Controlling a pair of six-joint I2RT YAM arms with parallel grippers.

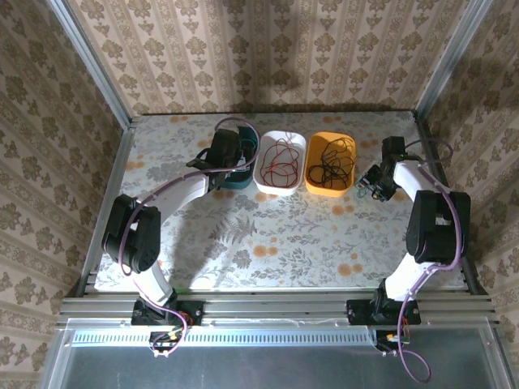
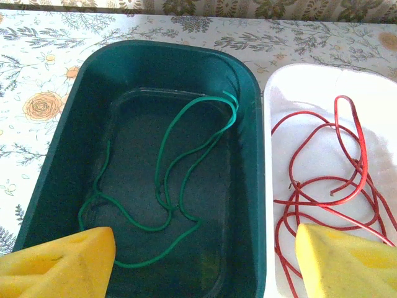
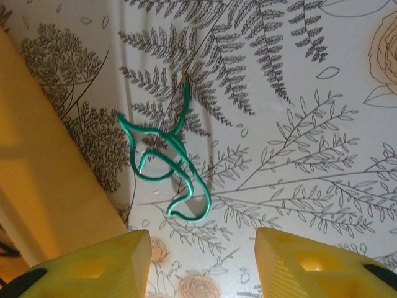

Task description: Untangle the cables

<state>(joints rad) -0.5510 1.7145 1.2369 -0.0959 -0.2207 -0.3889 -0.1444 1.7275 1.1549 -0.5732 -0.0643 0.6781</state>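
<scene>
left fingers (image 2: 62, 264), blunt yellow pads, wide apart and holding nothing, above a dark green bin (image 2: 248, 186) of smooth plastic with rounded corners; long green cable (image 2: 159, 167) lies inside in loose thin loops. glossy red cable (image 2: 363, 155) coiled in the white bin (image 2: 310, 81) beside it. right fingers (image 3: 310, 267) parted, empty, over a short green cable (image 3: 186, 164), kinked, on the fern-printed surface (image 3: 298, 124) just beside the orange bin (image 1: 312, 182) with the black cable (image 1: 331, 162).

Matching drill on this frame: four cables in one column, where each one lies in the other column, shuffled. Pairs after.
1. long green cable
2. red cable
3. black cable
4. short green cable

A. orange bin
B. table, outside the bins
C. white bin
D. dark green bin

Pairs: 1-D, 2-C, 3-A, 4-B
</scene>
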